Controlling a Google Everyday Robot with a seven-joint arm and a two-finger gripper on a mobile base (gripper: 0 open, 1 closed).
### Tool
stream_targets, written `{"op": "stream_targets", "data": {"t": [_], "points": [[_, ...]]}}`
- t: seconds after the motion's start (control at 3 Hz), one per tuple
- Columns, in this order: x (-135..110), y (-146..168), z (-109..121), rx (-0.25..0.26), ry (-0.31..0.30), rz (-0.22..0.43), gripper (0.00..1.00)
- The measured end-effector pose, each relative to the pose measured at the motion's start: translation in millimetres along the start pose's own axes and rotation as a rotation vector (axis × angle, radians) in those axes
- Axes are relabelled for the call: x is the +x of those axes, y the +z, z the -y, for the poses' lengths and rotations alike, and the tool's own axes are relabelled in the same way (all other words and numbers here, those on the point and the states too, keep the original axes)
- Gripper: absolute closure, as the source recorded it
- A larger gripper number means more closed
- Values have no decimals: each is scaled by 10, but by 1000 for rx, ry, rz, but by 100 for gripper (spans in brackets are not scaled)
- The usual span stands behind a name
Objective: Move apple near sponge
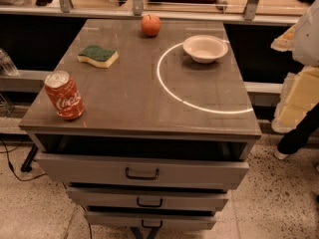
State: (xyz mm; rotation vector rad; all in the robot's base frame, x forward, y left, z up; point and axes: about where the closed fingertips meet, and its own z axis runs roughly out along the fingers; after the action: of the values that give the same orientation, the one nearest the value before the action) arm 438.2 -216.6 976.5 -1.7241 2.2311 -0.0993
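Smooth, semi-gloss counter (124,96), possibly laminate, mirrors a light ring. Glossy metal soda can (64,95). Rough, matt-topped sponge (98,56). Faint sheen on apple (150,25). Smooth bowl (205,48).

floor (279,208): speckled | furniture — grey cabinet (129,98), three drawers (142,171) ajar | light — ring glare (158,73) on top

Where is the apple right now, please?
The apple sits at the far edge of the table, beyond the sponge and left of the bowl; the right gripper is in view at the right edge.
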Motion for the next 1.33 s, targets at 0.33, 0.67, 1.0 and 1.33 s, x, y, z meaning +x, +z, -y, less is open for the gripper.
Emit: {"op": "stream_targets", "data": {"t": [0.33, 0.67, 1.0, 1.33], "points": [[-17, 25, 82, 9, -3, 10, 0], [-184, 260, 690, 60, -31, 85, 0], [-591, 556, 1356, 86, -85, 182, 0], [-1343, 807, 1837, 138, -121, 288, 0]]}}
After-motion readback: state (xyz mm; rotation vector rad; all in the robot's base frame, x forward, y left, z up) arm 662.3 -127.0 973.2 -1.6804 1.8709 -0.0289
